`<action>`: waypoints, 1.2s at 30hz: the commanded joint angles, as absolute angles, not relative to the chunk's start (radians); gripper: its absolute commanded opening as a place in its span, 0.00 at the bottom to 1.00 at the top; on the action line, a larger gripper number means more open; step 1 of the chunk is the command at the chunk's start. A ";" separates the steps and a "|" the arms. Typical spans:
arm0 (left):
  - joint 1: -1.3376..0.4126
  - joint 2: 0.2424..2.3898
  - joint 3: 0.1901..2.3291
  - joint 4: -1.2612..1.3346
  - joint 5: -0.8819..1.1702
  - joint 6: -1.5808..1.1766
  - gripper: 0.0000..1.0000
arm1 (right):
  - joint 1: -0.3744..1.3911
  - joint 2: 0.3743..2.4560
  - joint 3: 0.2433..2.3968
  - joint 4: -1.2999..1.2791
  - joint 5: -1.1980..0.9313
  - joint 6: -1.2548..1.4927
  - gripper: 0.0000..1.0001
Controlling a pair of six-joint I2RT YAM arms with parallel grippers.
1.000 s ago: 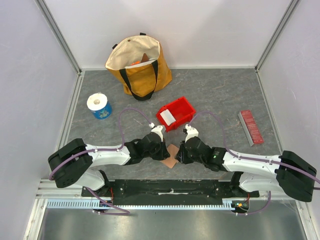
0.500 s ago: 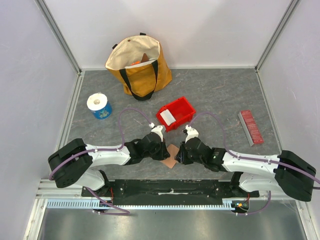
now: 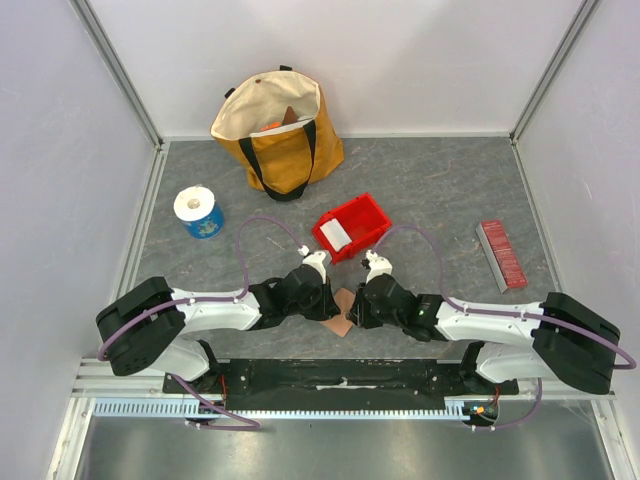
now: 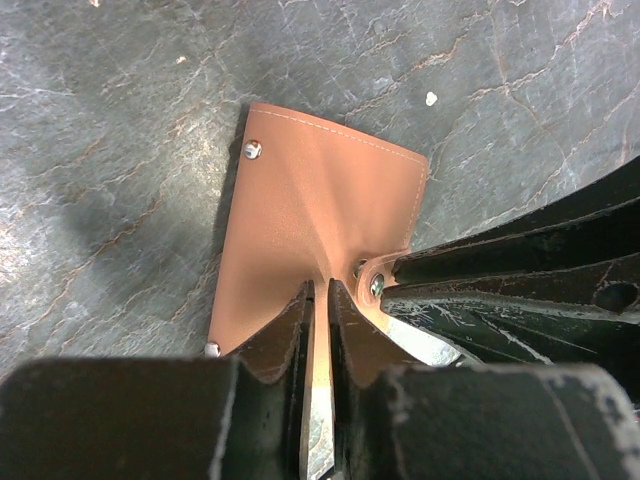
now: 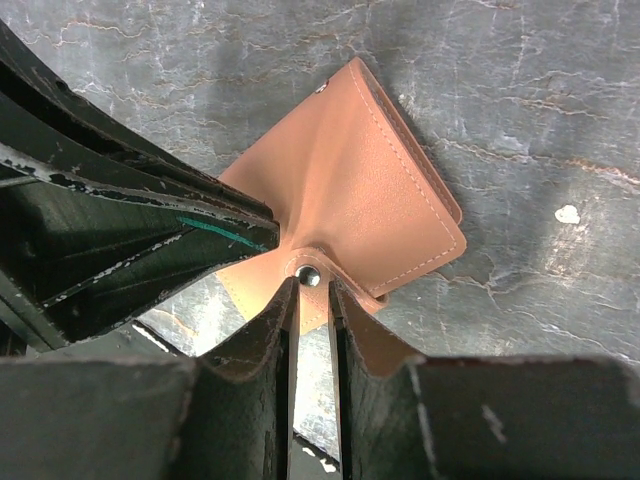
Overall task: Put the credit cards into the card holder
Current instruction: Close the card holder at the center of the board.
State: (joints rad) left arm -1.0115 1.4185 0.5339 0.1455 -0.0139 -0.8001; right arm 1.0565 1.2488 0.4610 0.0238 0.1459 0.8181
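Pinching card holder (image 3: 342,311) edges w/ L tool (image 4: 319,296), R tool (image 5: 312,296), red bin (image 3: 371,222) near

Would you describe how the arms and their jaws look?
The left arm and right arm have white links, black joints and bulky black shoulders, each trailing a purple cable. The jaws are black, scuffed and tapered.

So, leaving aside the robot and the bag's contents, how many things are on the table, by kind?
Yellow tote bag: 1
Blue-and-white roll: 1
Red bin: 1
White card in the bin: 1
Dark-red ribbed bar: 1
Tan card holder: 1
Total: 6
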 commanded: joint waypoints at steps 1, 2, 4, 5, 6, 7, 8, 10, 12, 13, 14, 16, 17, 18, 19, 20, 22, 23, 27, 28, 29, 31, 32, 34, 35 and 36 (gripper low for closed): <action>-1.015 1.431 0.526 0.129 0.021 -0.793 0.15 | 1.055 1.266 0.502 0.049 0.173 0.805 0.24; -1.015 1.431 0.525 0.129 0.021 -0.793 0.15 | 1.055 1.267 0.503 0.049 0.173 0.805 0.24; -1.014 1.428 0.523 0.127 0.020 -0.793 0.15 | 1.055 1.258 0.503 0.043 0.175 0.805 0.24; -1.015 1.425 0.525 0.127 0.021 -0.792 0.15 | 1.055 1.249 0.502 0.038 0.182 0.807 0.24; -1.014 1.427 0.525 0.127 0.020 -0.792 0.15 | 1.055 1.238 0.497 0.038 0.192 0.807 0.24; -1.014 1.425 0.528 0.127 0.018 -0.787 0.16 | 1.055 1.229 0.494 0.037 0.198 0.807 0.24; -1.015 1.425 0.531 0.126 0.021 -0.785 0.16 | 1.057 1.226 0.494 0.032 0.198 0.807 0.25; -1.017 1.428 0.535 0.114 0.017 -0.787 0.17 | 1.055 1.230 0.499 0.031 0.175 0.810 0.25; -1.015 1.427 0.532 0.100 0.003 -0.822 0.17 | 1.055 1.242 0.499 0.035 0.155 0.824 0.25; -1.015 1.424 0.526 0.100 0.003 -0.843 0.18 | 1.055 1.244 0.489 0.047 0.149 0.833 0.25; -1.015 1.422 0.520 0.101 0.003 -0.859 0.18 | 1.057 1.246 0.482 0.054 0.149 0.844 0.24; -1.015 1.417 0.502 0.110 -0.025 -0.891 0.18 | 1.055 1.247 0.471 0.063 0.150 0.854 0.25; -1.014 1.416 0.494 0.118 -0.025 -0.900 0.18 | 1.055 1.244 0.468 0.066 0.150 0.859 0.25; -1.015 1.414 0.488 0.124 -0.025 -0.908 0.18 | 1.055 1.244 0.463 0.071 0.150 0.864 0.25; -1.019 1.414 0.485 0.132 -0.023 -0.911 0.18 | 1.055 1.244 0.462 0.080 0.150 0.868 0.25; -1.022 1.414 0.482 0.132 -0.026 -0.916 0.18 | 1.055 1.244 0.459 0.083 0.152 0.871 0.25; -1.025 1.411 0.480 0.129 -0.034 -0.926 0.18 | 1.057 1.249 0.456 0.086 0.166 0.877 0.25; -1.026 1.410 0.477 0.129 -0.034 -0.934 0.18 | 1.055 1.252 0.456 0.089 0.170 0.879 0.24; -1.035 1.401 0.466 0.130 -0.046 -0.968 0.18 | 1.055 1.266 0.454 0.094 0.186 0.884 0.24; -1.042 1.399 0.465 0.130 -0.051 -0.979 0.18 | 1.055 1.266 0.454 0.092 0.189 0.882 0.24; -1.048 1.397 0.463 0.130 -0.058 -0.988 0.18 | 1.055 1.266 0.454 0.087 0.196 0.882 0.24; -1.057 1.391 0.454 0.130 -0.072 -1.014 0.18 | 1.055 1.264 0.451 0.087 0.205 0.881 0.24; -1.061 1.387 0.450 0.130 -0.081 -1.022 0.18 | 1.055 1.264 0.453 0.086 0.210 0.881 0.24; -1.065 1.375 0.442 0.129 -0.095 -1.034 0.19 | 1.055 1.272 0.457 0.084 0.204 0.874 0.24; -1.066 1.368 0.440 0.115 -0.103 -1.055 0.20 | 1.055 1.278 0.460 0.086 0.201 0.873 0.24; -1.071 1.359 0.437 0.100 -0.112 -1.080 0.20 | 1.055 1.284 0.463 0.092 0.198 0.873 0.24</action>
State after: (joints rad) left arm -1.0485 1.3815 0.4713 0.1890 -0.0628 -0.9924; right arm 1.0565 1.2621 0.4629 0.0605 0.1680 0.8684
